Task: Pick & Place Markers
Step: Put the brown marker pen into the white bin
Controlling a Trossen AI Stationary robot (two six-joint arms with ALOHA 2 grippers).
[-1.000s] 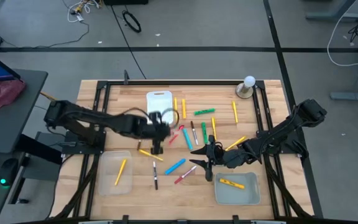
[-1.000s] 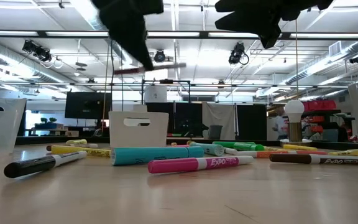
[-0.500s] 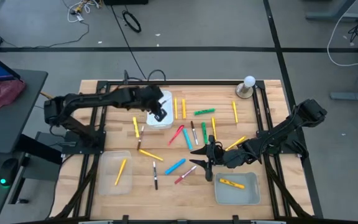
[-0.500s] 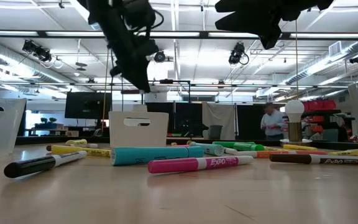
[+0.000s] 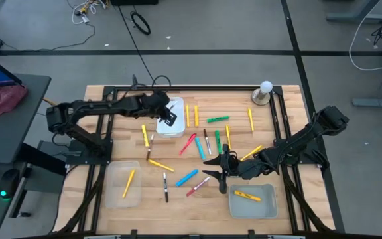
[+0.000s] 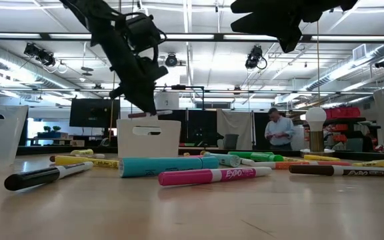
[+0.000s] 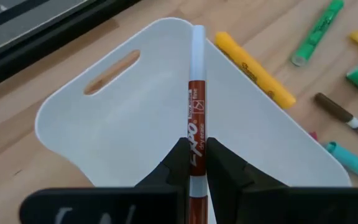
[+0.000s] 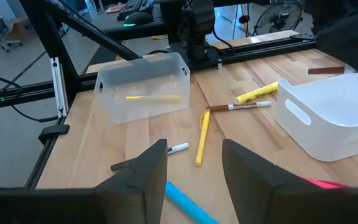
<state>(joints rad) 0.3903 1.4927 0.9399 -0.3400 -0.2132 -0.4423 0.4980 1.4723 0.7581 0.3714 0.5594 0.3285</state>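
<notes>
Now I've got the left gripper [image 7: 196, 163] clenched on a brown dry-erase marker [image 7: 196, 112], hanging over the white tray [image 7: 98, 124]; placing is the step, so I'd lower and release. Right gripper [image 5: 221, 174] waits, jaws parted, above the scattered markers [image 5: 204, 143]

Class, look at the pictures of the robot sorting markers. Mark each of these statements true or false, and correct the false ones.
1. The left gripper holds a brown dry-erase marker above the white tray. True.
2. The right gripper is clamped on a yellow marker. False: its fingers stand open and empty above the table.
3. The clear tray on the left holds one yellow marker. True.
4. The white tray already has several markers in it. False: none shows inside it.
5. A pink Expo marker lies on the table. True.
</notes>
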